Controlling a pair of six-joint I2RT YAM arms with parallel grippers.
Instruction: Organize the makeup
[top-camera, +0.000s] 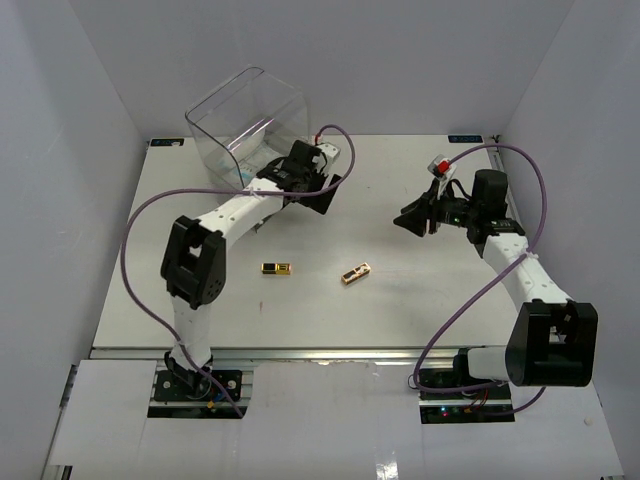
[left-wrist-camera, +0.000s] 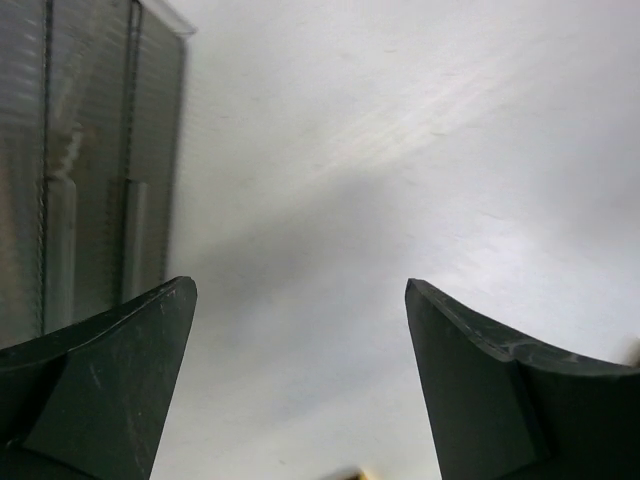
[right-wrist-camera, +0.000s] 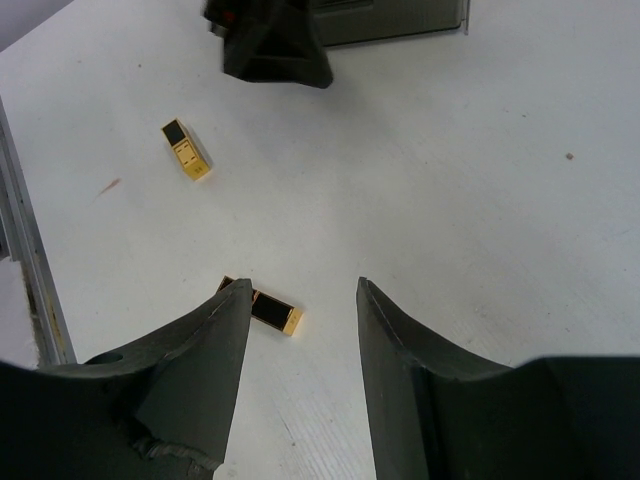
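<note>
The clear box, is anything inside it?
Through the walls of the clear box nothing shows. The left arm hides its near bottom corner, so something small there could go unseen.

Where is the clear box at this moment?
In the top view, the clear box stands at the far left corner of the table, just behind and left of the left claw.

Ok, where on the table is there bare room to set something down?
Bare: the far middle of the table, between the left gripper and right gripper, and the near strip in front of the left gold-black case and right gold-black case. Crowded: the far left corner, taken by the clear box and the left arm.
</note>
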